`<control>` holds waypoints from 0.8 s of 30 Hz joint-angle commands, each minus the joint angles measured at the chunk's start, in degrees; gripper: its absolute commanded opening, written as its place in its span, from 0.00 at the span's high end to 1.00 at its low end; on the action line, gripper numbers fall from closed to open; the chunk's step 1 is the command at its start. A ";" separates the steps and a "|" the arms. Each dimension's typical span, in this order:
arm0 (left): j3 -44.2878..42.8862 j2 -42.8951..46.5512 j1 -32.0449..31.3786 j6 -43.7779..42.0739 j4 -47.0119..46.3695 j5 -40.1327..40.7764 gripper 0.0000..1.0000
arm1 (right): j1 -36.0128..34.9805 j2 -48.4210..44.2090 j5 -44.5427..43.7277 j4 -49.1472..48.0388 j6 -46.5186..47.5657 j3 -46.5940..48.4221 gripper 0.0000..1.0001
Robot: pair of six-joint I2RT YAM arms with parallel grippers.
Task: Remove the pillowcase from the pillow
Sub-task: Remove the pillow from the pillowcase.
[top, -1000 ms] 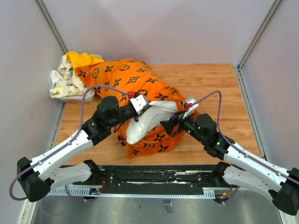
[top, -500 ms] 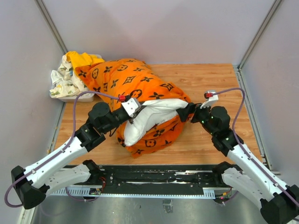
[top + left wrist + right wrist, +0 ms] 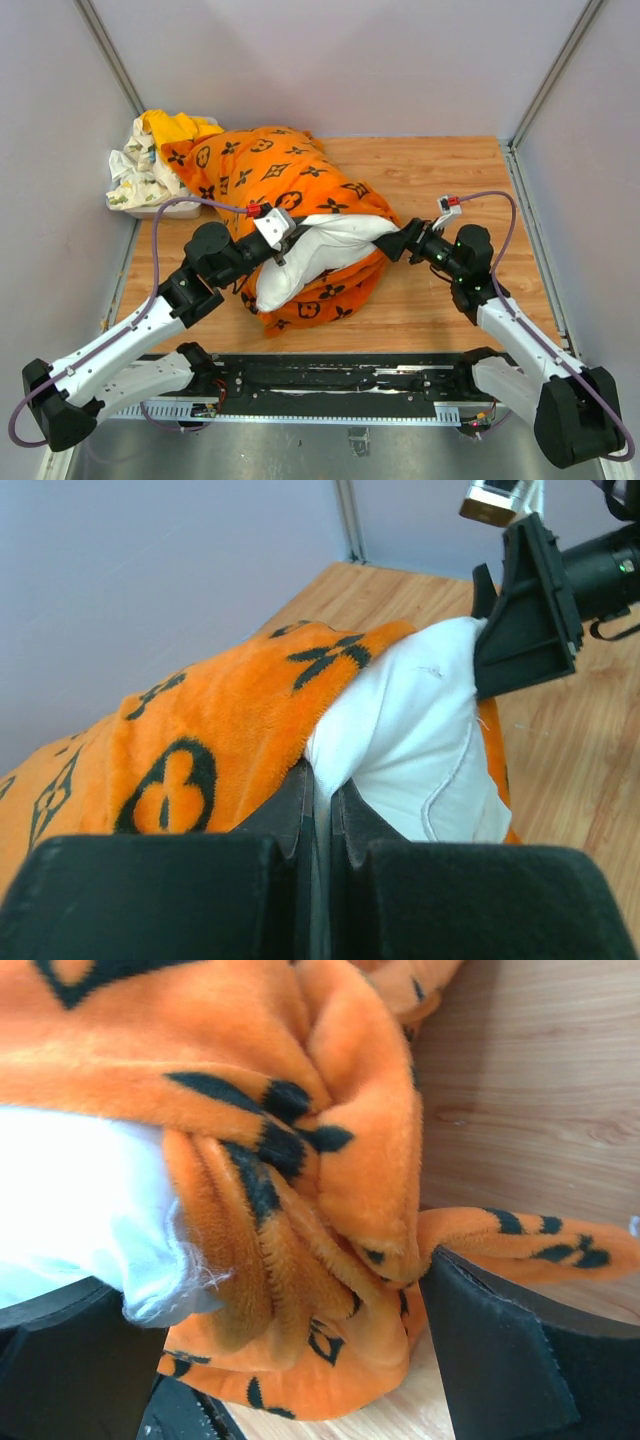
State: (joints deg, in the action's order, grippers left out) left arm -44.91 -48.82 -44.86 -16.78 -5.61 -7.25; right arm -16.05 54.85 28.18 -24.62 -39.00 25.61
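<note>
Orange pillowcase (image 3: 265, 170) lay on the bench (image 3: 450, 170), its bulk trailing far-left. The white pillow (image 3: 335, 243) bulged from its near opening, long axis running left to right between both sets of jaws. The left jaws were pressed together, pinching the pillow's edge. The right jaws stood spread, straddling the pillowcase's bunched fold at the pillow's right end.

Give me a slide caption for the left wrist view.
Shut left jaws pinch the white pillow edge beside the orange pillowcase.

Bright, even, diffuse light throughout; only soft shadows fall on the table (image 3: 440, 170). Both wrist views blur in the nearest foreground.
</note>
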 commanded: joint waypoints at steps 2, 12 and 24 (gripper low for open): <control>-1.59 -1.68 0.13 3.72 -18.99 7.19 1.00 | 1.20 -5.64 6.64 -3.20 -1.99 3.49 0.02; -4.00 -6.25 0.13 6.03 -27.72 19.17 1.00 | 1.07 -9.73 7.83 -3.58 0.73 0.43 0.08; -5.98 -4.11 0.13 8.50 -24.65 15.87 1.00 | 0.26 2.54 9.25 -0.96 4.25 5.76 0.47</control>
State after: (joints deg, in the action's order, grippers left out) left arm -46.92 -56.18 -45.08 -9.04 -21.93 6.87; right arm -15.77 55.42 35.44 -25.61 -37.01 27.24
